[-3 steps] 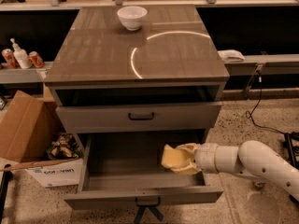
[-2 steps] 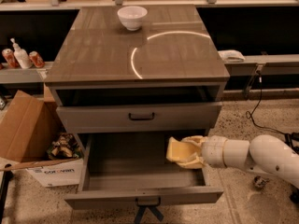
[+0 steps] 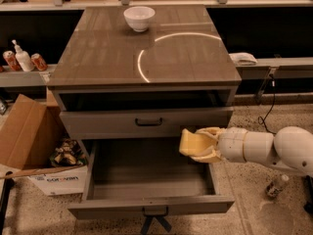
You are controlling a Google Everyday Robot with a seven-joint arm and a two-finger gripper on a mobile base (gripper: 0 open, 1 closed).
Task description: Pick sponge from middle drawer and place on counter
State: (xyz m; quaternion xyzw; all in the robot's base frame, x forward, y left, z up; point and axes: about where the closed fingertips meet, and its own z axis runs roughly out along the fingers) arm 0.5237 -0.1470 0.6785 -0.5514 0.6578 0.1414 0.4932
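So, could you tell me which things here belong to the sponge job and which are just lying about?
Job: pale-yellow foam sponge; white gripper, jaws shut on it, at the right side of the open grey middle drawer; glossy grey-brown counter.
Lying about: round white bowl; brown cardboard box; white pump bottle; folded white cloth.

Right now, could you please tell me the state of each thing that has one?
Lower grey drawer: pulled open.
Upper grey drawer: shut.
Pale-yellow foam sponge: gripped, held above the lower drawer.
White two-finger gripper: shut on the sponge, over the drawer's right side.
White round bowl: upright on the glossy counter.
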